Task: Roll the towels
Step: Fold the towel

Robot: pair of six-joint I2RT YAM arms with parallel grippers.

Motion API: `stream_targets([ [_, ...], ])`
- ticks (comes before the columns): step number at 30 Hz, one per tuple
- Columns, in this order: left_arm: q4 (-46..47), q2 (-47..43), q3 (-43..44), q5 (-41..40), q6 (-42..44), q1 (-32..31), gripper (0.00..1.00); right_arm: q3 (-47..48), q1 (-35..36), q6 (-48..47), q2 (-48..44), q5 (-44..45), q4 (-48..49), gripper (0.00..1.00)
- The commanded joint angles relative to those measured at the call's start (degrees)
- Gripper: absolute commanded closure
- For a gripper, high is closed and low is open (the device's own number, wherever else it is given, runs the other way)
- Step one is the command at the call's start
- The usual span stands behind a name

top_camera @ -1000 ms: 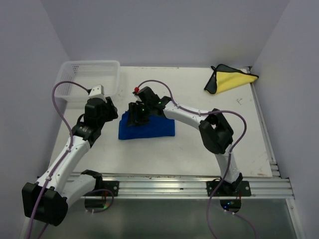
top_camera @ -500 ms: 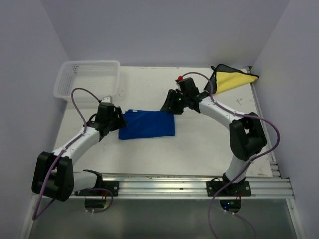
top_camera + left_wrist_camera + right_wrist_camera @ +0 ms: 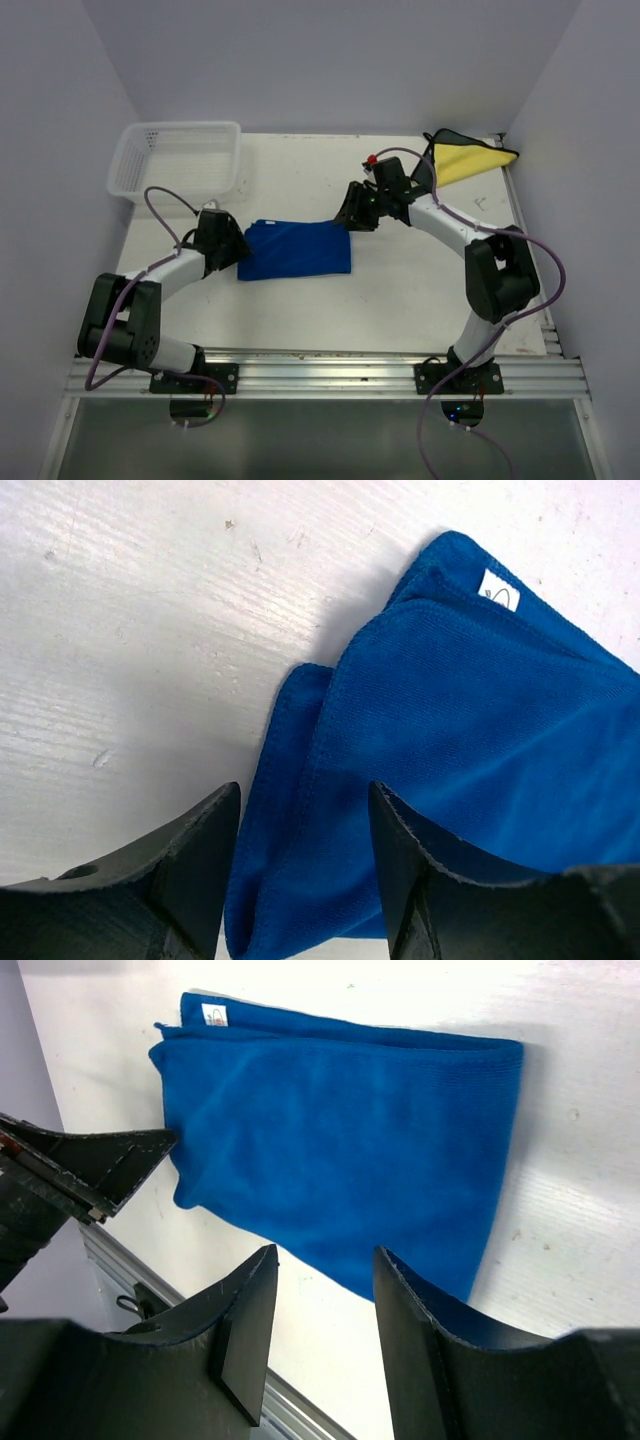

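A: Left tool (image 3: 300,798)?
B: Jaws parted, empty, over a corner of the blue towel (image 3: 480,730).
A: Right tool (image 3: 325,1255)?
B: Parted, empty, over the opposite end; yellow towel (image 3: 468,160) lies behind it.

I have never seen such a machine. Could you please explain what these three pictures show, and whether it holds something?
This is a robot with two white arms fixed at the near edge of a table. The wide picture looks down from above; the other two come from a camera on each wrist, showing its own dark fingers. On the table lie a folded blue towel, a yellow towel in the far right corner, and a white basket far left. The left gripper and the right gripper are at opposite ends of the blue towel. Both are open; nothing is held.
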Motion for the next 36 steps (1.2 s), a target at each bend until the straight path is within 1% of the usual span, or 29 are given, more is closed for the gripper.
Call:
stream_targets([
  [1,3.8,0.9,-1.5,0.5,-1.9,0.8,0.43,-0.9,-0.7,-1.3,-3.5,-1.9,0.0,0.54],
  [5,4.7,2.0,-3.0,0.7,-1.9,1.7,0.43,-1.2,-0.8,-1.1,-3.2,-2.0,0.3,0.54],
  [6,5.1,2.4,-3.2,1.1,-1.9,1.9,0.46,-1.2,-0.8,-1.1,-3.2,-2.1,0.1,0.55],
  [7,5.2,2.4,-3.7,1.9,-2.0,2.4,0.53,-1.2,-0.8,-1.1,-3.1,-2.1,0.1,0.55],
  [8,8.3,2.4,-4.6,2.7,-2.3,2.7,0.55,-1.2,-0.9,-1.2,-3.1,-1.9,0.0,0.55],
  [9,8.9,2.4,-5.0,4.0,-2.5,2.9,0.57,-1.2,-0.9,-1.2,-3.1,-1.7,0.0,0.55],
  [10,9.5,2.4,-5.4,4.5,-2.6,3.2,0.64,-1.1,-1.0,-1.3,-3.1,-1.7,-0.2,0.56],
  [15,11.6,1.6,-6.4,6.0,-2.3,3.3,0.73,-1.0,-1.0,-1.4,-3.2,-1.2,-0.7,0.56],
  [16,11.7,1.2,-6.5,6.2,-2.2,3.3,0.76,-1.1,-1.0,-1.4,-3.2,-1.0,-0.8,0.56],
  [21,11.8,-1.5,-6.4,5.7,-1.5,3.3,0.78,-1.6,-1.0,-1.5,-3.2,-1.1,-0.8,0.56],
  [24,11.9,-2.9,-6.6,5.4,-1.0,3.3,0.86,-1.6,-1.0,-1.6,-3.2,-1.1,-0.8,0.56],
  [28,11.8,-3.9,-6.5,5.3,-0.5,3.2,0.91,-1.4,-1.0,-2.0,-2.9,-0.7,-1.4,0.56],
  [30,11.9,-4.3,-6.5,5.3,-0.3,3.1,0.93,-1.5,-1.1,-2.3,-2.7,0.1,-1.8,0.54],
  [31,11.8,-4.4,-6.3,5.4,0.0,3.1,0.96,-1.5,-1.1,-2.5,-2.5,0.1,-1.9,0.54],
  [36,10.5,-5.1,-5.2,5.0,0.5,2.2,0.98,-1.6,-1.0,-2.4,-1.6,-0.3,-1.9,0.51],
])
